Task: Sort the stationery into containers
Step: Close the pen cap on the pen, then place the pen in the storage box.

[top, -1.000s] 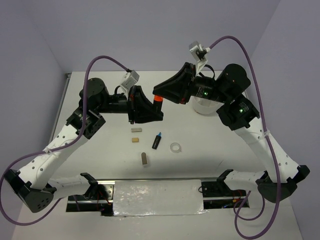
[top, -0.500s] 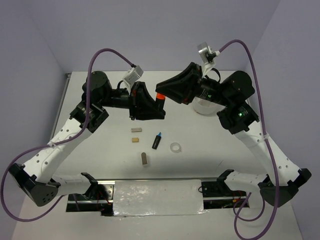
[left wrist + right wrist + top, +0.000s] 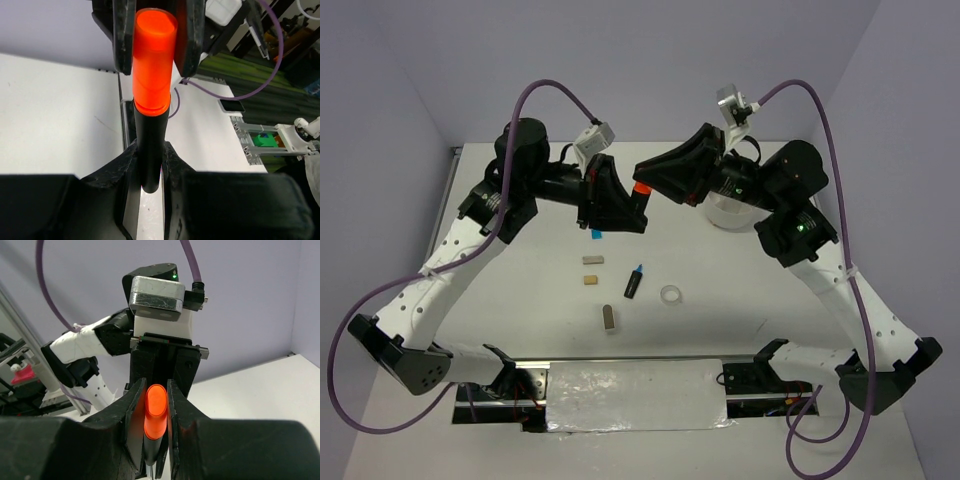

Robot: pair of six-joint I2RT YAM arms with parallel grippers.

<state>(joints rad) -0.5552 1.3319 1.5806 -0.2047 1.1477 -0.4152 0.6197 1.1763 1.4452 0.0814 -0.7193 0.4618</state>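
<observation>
A black marker with an orange cap (image 3: 641,190) hangs in the air between both arms, above the table's middle. My left gripper (image 3: 628,212) is shut on its black barrel (image 3: 149,145), seen between my left gripper's tips (image 3: 150,152). My right gripper (image 3: 646,178) is shut on the orange cap (image 3: 155,410), which sits between that gripper's tips (image 3: 155,390). On the table lie a blue-capped marker (image 3: 634,281), a clear tape ring (image 3: 671,295), a small blue block (image 3: 596,234), a grey block (image 3: 591,258) and a tan block (image 3: 588,281). The white dish (image 3: 723,213) is mostly hidden behind the right arm.
Another small block (image 3: 609,318) lies nearer the front. A metal rail with a foil-covered plate (image 3: 635,395) runs along the near edge between the arm bases. Purple cables arch over both arms. Walls close in the table at the back and sides.
The left arm has shifted toward the back of the table with the marker, uncovering the small blue block beneath it. The right gripper followed slightly, and is still moving. Both grips stay shut.
</observation>
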